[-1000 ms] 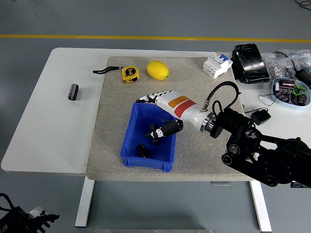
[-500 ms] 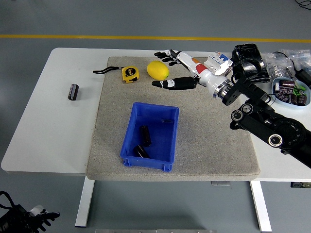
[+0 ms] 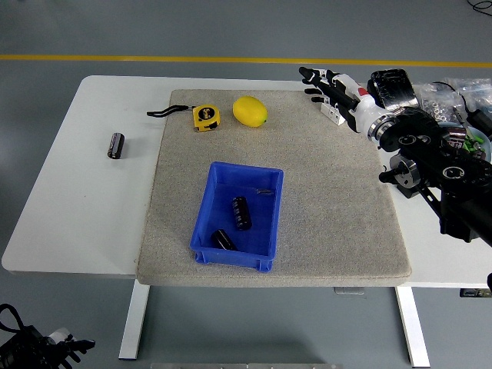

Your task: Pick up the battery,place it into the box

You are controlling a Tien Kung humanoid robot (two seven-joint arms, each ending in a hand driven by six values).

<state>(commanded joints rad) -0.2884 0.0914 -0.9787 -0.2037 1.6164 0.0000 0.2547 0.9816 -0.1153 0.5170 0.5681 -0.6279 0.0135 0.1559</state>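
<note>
The blue box stands on the grey mat, near its front. Two black batteries lie inside it, one in the middle and one near the front wall. A third black battery lies on the bare white table at the far left. My right hand is open and empty, with the fingers spread, above the back right of the mat, far from the box. My left hand is off the table, at the bottom left corner of the view.
A yellow lemon and a yellow tape measure lie at the back of the mat. A white breaker, a black wrapped part and a tray of parts crowd the right.
My right hand let a battery go in the box, rose out of it and swung back and right past the lemon to the table's back right. The dropped battery rolled to the box's middle.
</note>
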